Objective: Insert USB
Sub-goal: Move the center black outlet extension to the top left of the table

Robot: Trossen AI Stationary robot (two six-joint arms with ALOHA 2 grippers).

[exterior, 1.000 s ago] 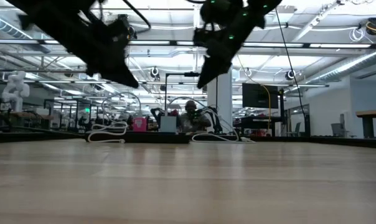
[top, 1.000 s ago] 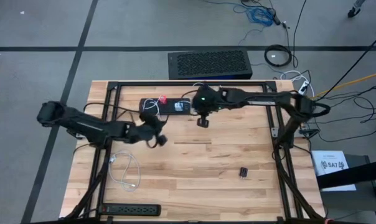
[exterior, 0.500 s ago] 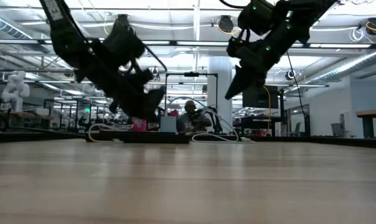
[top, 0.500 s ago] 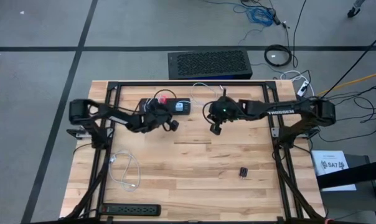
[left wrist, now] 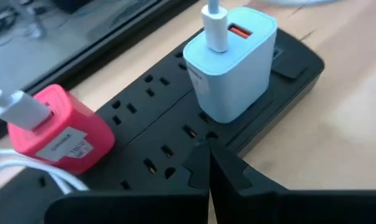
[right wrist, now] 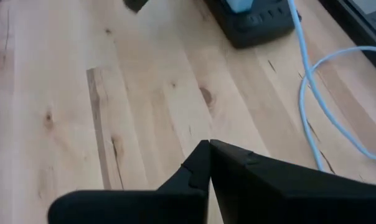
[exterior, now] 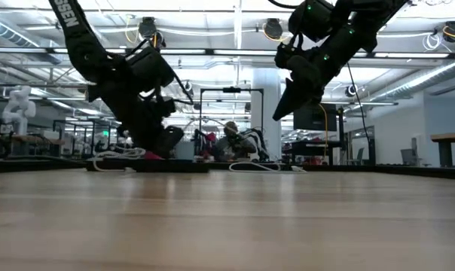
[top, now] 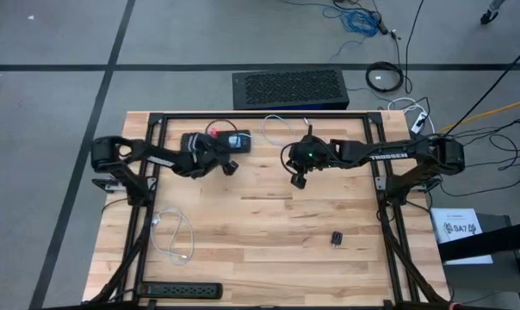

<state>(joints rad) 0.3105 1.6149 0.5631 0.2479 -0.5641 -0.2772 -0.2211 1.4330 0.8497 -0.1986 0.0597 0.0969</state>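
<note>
Left wrist view: my left gripper [left wrist: 208,155], fingers pressed together and empty, pushes against the power strip [left wrist: 144,134], where the white charger [left wrist: 231,62] holds a light, stiff USB plug [left wrist: 214,25], best pinched by its moulded sides.

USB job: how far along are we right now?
Done, by the look of it: a white cable sits in the white charger and another in the red charger, both on the power strip. In hand: nothing; the left gripper is shut at the strip, and the right gripper is shut above bare table. Left: apparently finishing the push on the strip, then backing away.
</note>
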